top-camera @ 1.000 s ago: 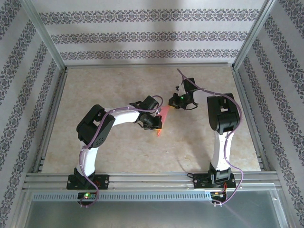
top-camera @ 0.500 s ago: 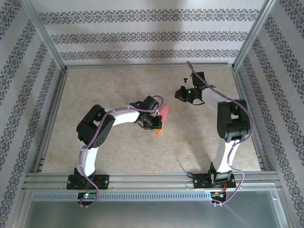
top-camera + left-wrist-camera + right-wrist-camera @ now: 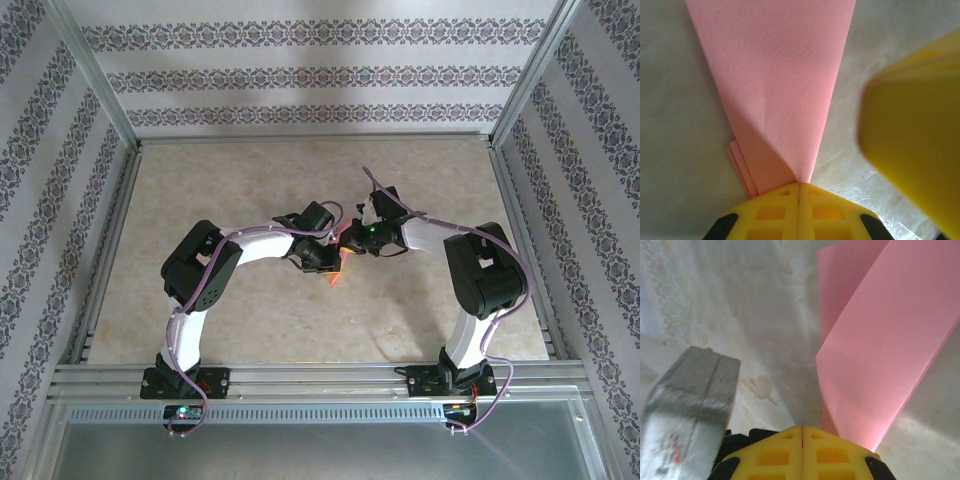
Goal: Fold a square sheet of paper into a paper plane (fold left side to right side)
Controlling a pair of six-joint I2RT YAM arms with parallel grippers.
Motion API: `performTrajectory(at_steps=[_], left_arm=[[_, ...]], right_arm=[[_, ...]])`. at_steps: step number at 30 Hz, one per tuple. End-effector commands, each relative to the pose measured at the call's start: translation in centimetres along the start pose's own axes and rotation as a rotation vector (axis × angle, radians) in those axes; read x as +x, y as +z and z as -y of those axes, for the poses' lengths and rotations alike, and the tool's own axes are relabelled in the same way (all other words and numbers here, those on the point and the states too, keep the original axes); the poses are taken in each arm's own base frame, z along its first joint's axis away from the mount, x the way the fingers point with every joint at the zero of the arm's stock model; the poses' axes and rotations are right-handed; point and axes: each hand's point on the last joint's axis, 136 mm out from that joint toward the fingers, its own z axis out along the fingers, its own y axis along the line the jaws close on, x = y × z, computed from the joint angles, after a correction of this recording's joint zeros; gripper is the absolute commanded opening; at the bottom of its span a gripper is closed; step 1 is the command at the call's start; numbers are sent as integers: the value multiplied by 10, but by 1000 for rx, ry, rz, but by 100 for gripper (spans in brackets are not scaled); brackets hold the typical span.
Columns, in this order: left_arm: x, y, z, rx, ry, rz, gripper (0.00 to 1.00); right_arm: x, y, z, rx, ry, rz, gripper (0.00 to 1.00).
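The square sheet of paper is folded into a slim salmon-pink paper plane (image 3: 336, 272) lying mid-table, its layers tapering to a point (image 3: 780, 75). My left gripper (image 3: 330, 258) is shut, and the paper's narrow tip runs into the seam between its yellow fingertips (image 3: 799, 184). My right gripper (image 3: 352, 240) hangs just behind and to the right of it, shut with nothing between its fingers (image 3: 802, 429). The paper's wide end (image 3: 875, 365) lies just left of and behind that gripper, and one edge passes under its right finger. One right finger (image 3: 915, 130) looms blurred in the left wrist view.
The beige marbled tabletop (image 3: 230, 180) is bare at the back, the left and in front of the arms. Aluminium frame posts and patterned walls enclose it. A grey part of the left arm (image 3: 690, 390) stands close on the left in the right wrist view.
The right gripper swung away toward the back right half a second ago, then came back beside the left gripper at the paper. The left arm and the paper have stayed put.
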Motion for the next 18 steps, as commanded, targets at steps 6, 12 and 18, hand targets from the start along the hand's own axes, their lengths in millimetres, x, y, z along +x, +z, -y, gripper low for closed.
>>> performTrajectory(at_steps=[6,12,18], left_arm=[[50,14,-66,-251,-83,-153,0],[43,10,-61,-241,-75,-130,0],[17,-13,-20,-113,-25,-35,4]], right_arm=[[16,26,25,15,90,-96,0],[26,35,47,69,101,-133,0],[29,34,65,155,59,-142,0]])
